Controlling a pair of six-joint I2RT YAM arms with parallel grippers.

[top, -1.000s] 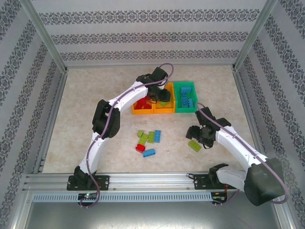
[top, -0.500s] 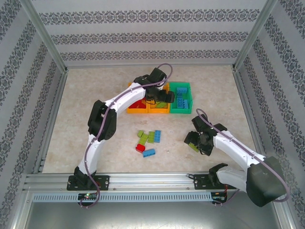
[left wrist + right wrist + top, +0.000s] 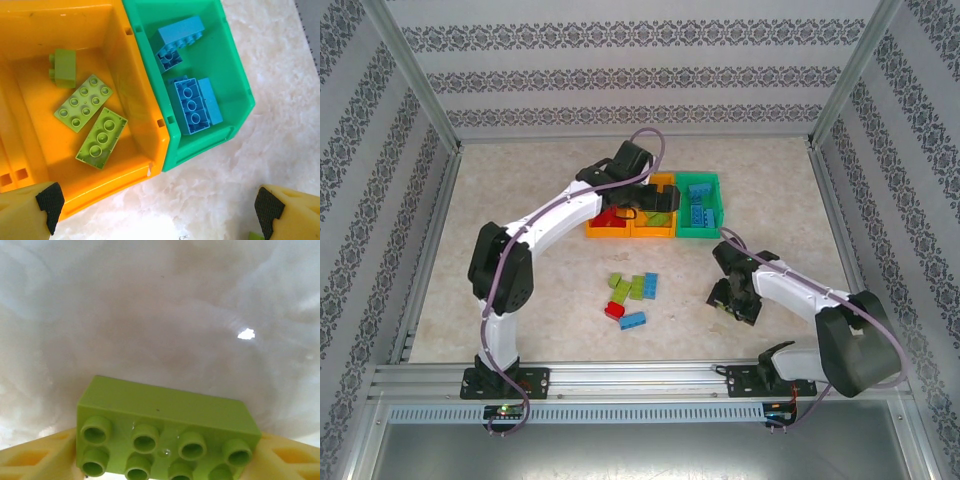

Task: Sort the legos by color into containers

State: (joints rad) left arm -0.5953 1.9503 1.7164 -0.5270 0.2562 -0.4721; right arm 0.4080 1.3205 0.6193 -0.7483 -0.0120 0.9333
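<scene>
My right gripper (image 3: 735,300) sits low on the tabletop (image 3: 520,200), right of its middle, forearm stretched flat. A lime brick (image 3: 165,430) lies long-axis across between its fingers; whether they pinch it I cannot tell. The lime-holding orange bin (image 3: 135,90) lies toward the far edge, by my wide-spread left gripper (image 3: 155,210).

Containers (image 3: 698,232) = ref; L gripper (image 3: 655,200) over their mid bin (image 3: 653,231); loose legos (image 3: 632,295) nearer; R gripper (image 3: 732,300) nearer-right, at lime lego (image 3: 722,303).
</scene>
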